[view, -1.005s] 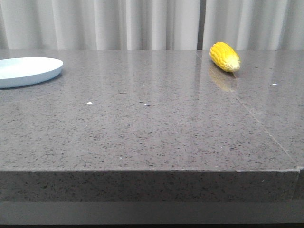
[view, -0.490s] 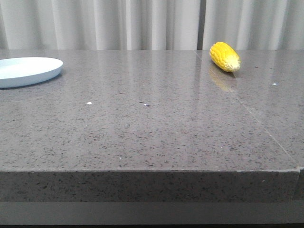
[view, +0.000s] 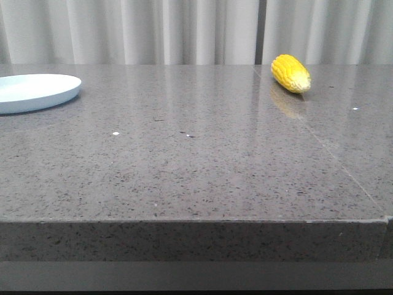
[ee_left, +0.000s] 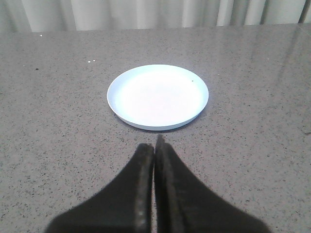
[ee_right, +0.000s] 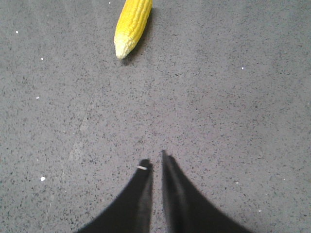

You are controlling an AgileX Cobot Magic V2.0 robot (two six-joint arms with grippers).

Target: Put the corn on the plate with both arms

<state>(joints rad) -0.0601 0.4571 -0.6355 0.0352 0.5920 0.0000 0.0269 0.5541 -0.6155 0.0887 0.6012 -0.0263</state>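
Note:
The yellow corn [view: 291, 73] lies on the grey table at the far right; in the right wrist view the corn [ee_right: 132, 25] points its pale tip toward my right gripper [ee_right: 155, 162], which is shut, empty and well short of the cob. The pale blue-white plate [view: 34, 91] sits empty at the far left. In the left wrist view the plate [ee_left: 158, 95] lies just ahead of my left gripper [ee_left: 154, 144], which is shut and empty. Neither gripper shows in the front view.
The grey speckled stone table [view: 196, 160] has its front edge close to the camera. A seam [view: 334, 157] runs diagonally across its right part. Pale curtains [view: 184, 31] hang behind the table.

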